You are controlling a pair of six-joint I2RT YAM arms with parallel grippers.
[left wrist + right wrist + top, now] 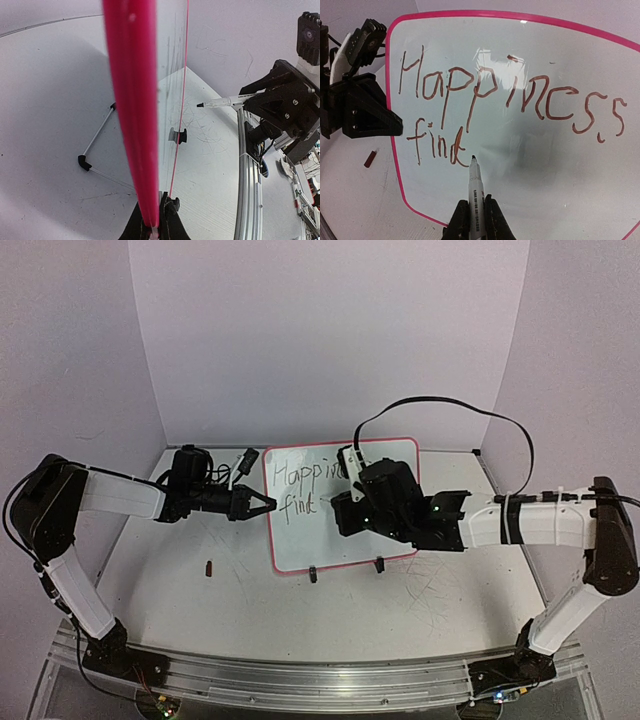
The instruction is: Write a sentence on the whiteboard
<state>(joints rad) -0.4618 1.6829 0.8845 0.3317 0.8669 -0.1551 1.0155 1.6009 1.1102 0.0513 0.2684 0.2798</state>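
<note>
The whiteboard (310, 535) stands tilted at mid-table on black clip feet (379, 564), its sentence (525, 100) reading "Happiness find". A small dark cap-like piece (209, 567) lies to its left. The left gripper (268, 505), reaching level, is clamped on the board's left edge. The right gripper (472, 210), in front of the board's right half, pinches a marker (475, 190), its tip at the "d".

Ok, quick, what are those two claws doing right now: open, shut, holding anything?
The left gripper: closed, clamped on the pink edge of the whiteboard.
The right gripper: closed, holding the marker.
</note>
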